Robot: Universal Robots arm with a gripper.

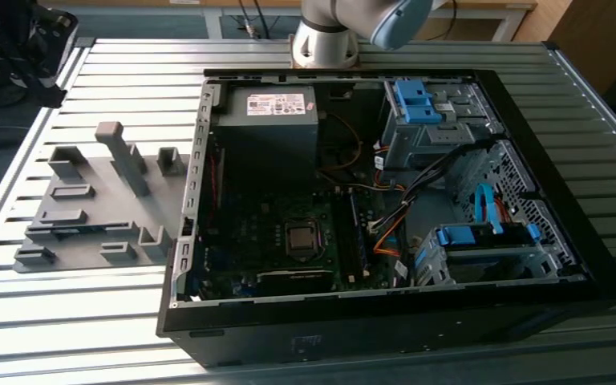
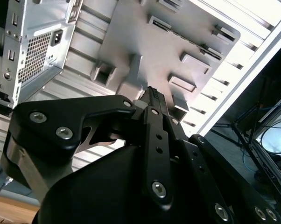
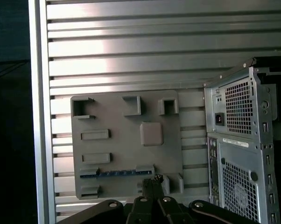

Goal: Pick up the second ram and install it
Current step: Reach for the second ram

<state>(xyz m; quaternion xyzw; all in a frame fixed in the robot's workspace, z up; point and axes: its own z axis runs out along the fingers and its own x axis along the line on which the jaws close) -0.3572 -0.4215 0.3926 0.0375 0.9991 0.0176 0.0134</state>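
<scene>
- The second ram (image 3: 115, 173) lies flat and long on the grey holder plate (image 3: 122, 126), set on edge between two of the plate's low blocks, near one edge of the plate.
- In the exterior view the second ram (image 1: 67, 230) shows as a thin dark strip on the holder plate (image 1: 94, 200), which lies on the slatted metal bench (image 1: 73, 321) to the exterior view's left of the open computer case (image 1: 394, 309).
- In the first wrist view the tool (image 3: 153, 179) has its fingertips pressed together with nothing between them. They hang over the plate close to one end of the ram and do not touch it.
- In the second wrist view the tool (image 2: 152, 92) points at the holder plate (image 2: 145, 42), its black links in front and the silver rear panel of the case (image 2: 33, 51) to one side.
- The case (image 3: 243, 140) stands just beside the plate on the bench (image 3: 131, 46), with its vented back panel facing the first wrist view.
- In the exterior view the case lies open on its side, with the board, cables and blue drive brackets showing inside.
</scene>
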